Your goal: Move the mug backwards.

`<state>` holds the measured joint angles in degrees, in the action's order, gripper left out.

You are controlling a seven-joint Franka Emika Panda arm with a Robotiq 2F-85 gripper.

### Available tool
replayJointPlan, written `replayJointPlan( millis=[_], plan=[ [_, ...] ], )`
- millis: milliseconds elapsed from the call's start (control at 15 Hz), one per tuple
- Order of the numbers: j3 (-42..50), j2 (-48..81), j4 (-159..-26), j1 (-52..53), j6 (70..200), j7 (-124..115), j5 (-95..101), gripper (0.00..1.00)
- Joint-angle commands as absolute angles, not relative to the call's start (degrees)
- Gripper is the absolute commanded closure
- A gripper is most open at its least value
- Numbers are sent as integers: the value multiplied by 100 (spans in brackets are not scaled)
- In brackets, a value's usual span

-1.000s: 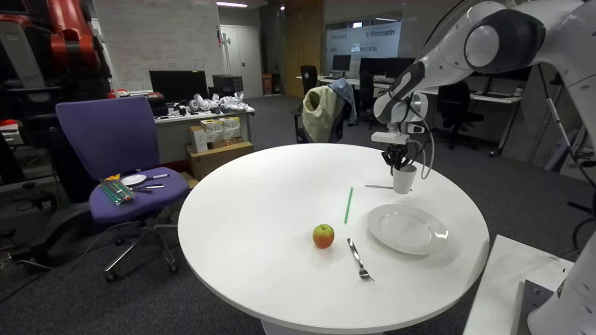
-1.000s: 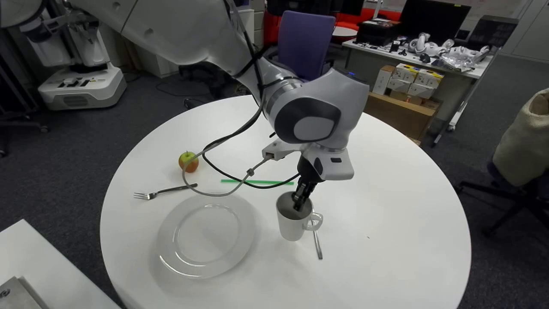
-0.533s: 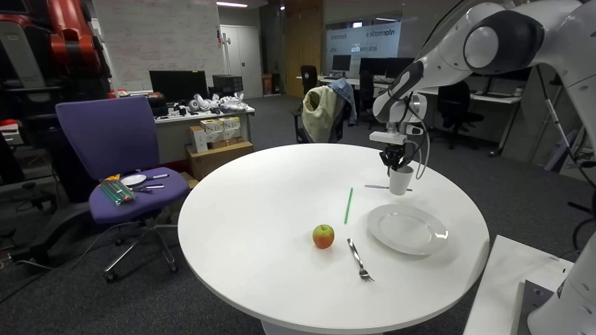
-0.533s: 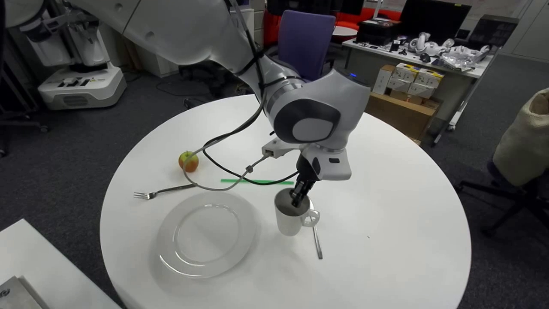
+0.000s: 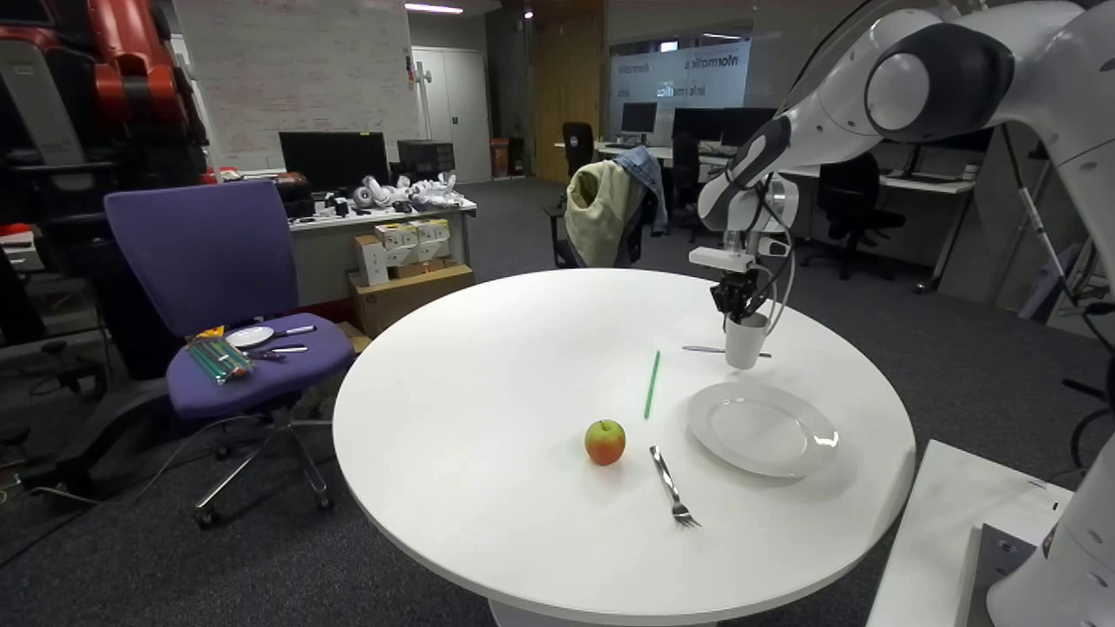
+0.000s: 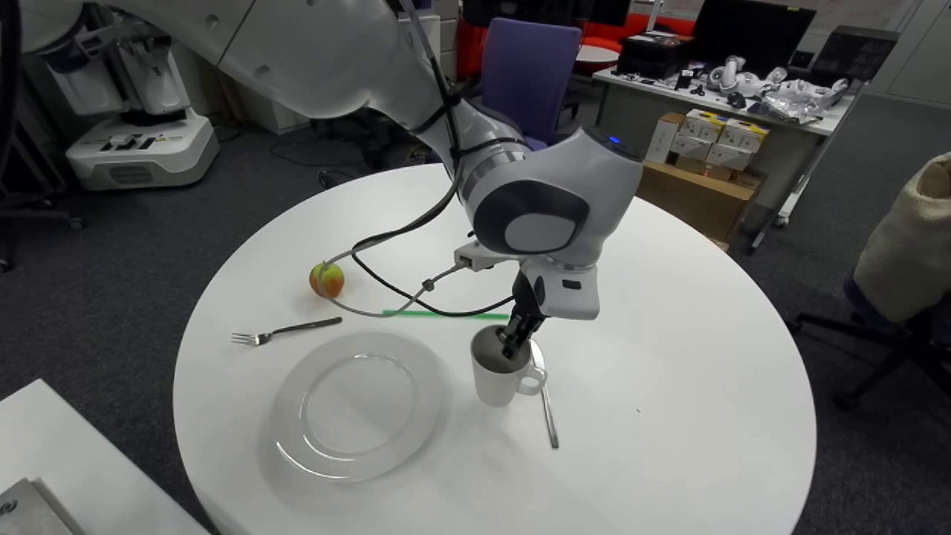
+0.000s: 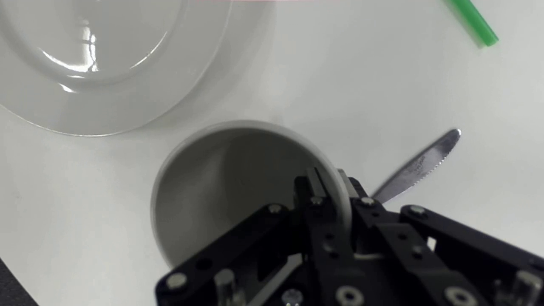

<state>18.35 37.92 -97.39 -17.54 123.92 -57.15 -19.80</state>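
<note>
Mug has crept a bit toward the table edge by the purple chair, my claw clamped on its rim; I'd call it mid-move, not done.

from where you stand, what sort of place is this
Probably a robotics lab or research office: there's what looks like a red-and-black robot at the edge of an exterior view, a whiteboard with faint writing, and a black computer monitor.
</note>
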Motion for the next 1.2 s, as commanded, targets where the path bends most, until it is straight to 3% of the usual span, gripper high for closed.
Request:
replayJointPlan(
  millis=[0, 1133],
  plan=[
    [1828, 3772, -9623, -1809, 12319, -6110, -2005, 97],
    [1781, 3911, -9601, -1916, 12401, -6419, -2027, 97]
  ],
)
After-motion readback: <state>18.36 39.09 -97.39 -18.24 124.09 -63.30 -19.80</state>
